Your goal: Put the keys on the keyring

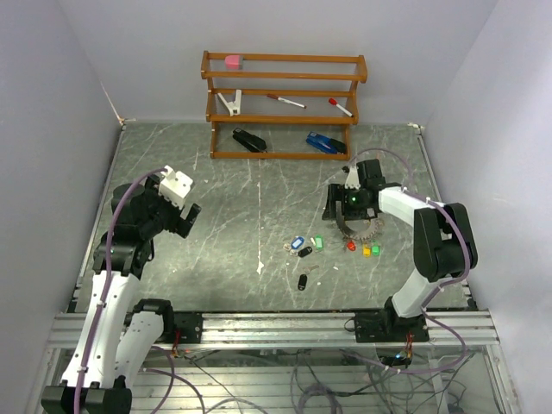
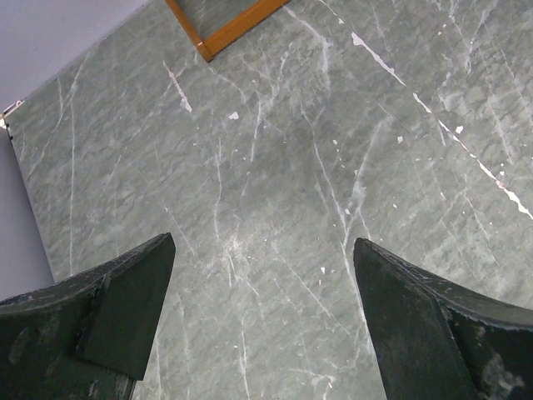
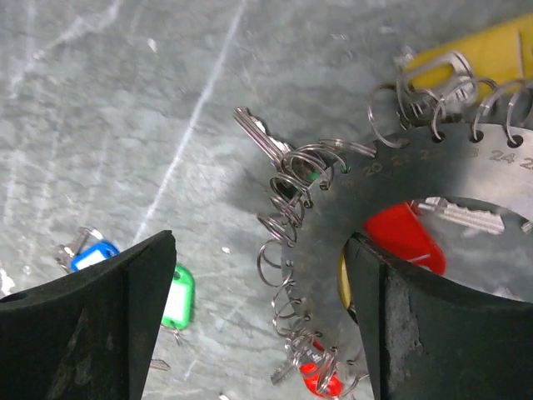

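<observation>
The keyring (image 1: 366,231) is a flat grey metal band with numbered holes and many small wire rings; it lies at the table's right. In the right wrist view the keyring (image 3: 400,171) carries red (image 3: 404,237) and yellow (image 3: 466,54) tags. My right gripper (image 1: 349,200) hovers over it, open (image 3: 260,242), with the band's left arc between the fingers and the right finger at its inner edge. Loose keys lie left of it: a blue-tagged key (image 1: 297,242) (image 3: 92,254), a green-tagged key (image 1: 317,242) (image 3: 177,296) and two black ones (image 1: 305,252) (image 1: 303,281). My left gripper (image 1: 185,217) is open (image 2: 262,246) over bare table, far left.
A wooden rack (image 1: 285,108) stands at the back, holding a pink eraser, red-capped pens, a black stapler and a blue one; its corner (image 2: 225,33) shows in the left wrist view. Pale walls close in on both sides of the marbled table (image 1: 250,198).
</observation>
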### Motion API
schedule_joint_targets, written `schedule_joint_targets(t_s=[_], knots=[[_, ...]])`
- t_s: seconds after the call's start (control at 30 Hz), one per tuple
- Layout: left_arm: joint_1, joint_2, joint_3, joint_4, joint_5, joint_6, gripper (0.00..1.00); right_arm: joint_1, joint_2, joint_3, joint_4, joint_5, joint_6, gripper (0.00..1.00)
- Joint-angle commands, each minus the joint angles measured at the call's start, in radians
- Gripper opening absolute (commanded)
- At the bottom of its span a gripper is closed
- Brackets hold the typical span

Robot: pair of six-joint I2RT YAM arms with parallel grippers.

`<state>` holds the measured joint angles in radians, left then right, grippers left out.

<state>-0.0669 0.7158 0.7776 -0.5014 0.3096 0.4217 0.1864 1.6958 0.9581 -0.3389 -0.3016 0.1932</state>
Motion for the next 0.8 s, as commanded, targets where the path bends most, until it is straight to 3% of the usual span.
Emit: schedule_joint_targets(t_s=[0.0,0.1,0.23,0.47,0.63,0.77], knots=[[0.005,-0.006,0.041,-0.002,-0.026,0.001,0.99,-0.011,0.045,0.001,0.071,-0.177,0.020,0.80],[0.006,-0.008,0.040,-0.003,-0.035,-0.001,0.99,-0.021,0.056,-0.007,0.115,-0.245,0.041,0.78],[0.006,-0.008,0.044,-0.008,-0.036,-0.008,0.99,-0.065,0.073,-0.033,0.200,-0.365,0.095,0.65],[0.005,-0.004,0.057,-0.011,-0.037,-0.015,0.99,-0.181,0.160,-0.158,0.581,-0.693,0.348,0.44],[0.006,-0.006,0.064,-0.023,-0.044,-0.004,0.99,-0.191,0.165,-0.178,0.756,-0.789,0.458,0.42],[0.005,-0.009,0.064,-0.022,-0.049,-0.010,0.99,-0.191,0.126,-0.153,0.797,-0.821,0.530,0.42]])
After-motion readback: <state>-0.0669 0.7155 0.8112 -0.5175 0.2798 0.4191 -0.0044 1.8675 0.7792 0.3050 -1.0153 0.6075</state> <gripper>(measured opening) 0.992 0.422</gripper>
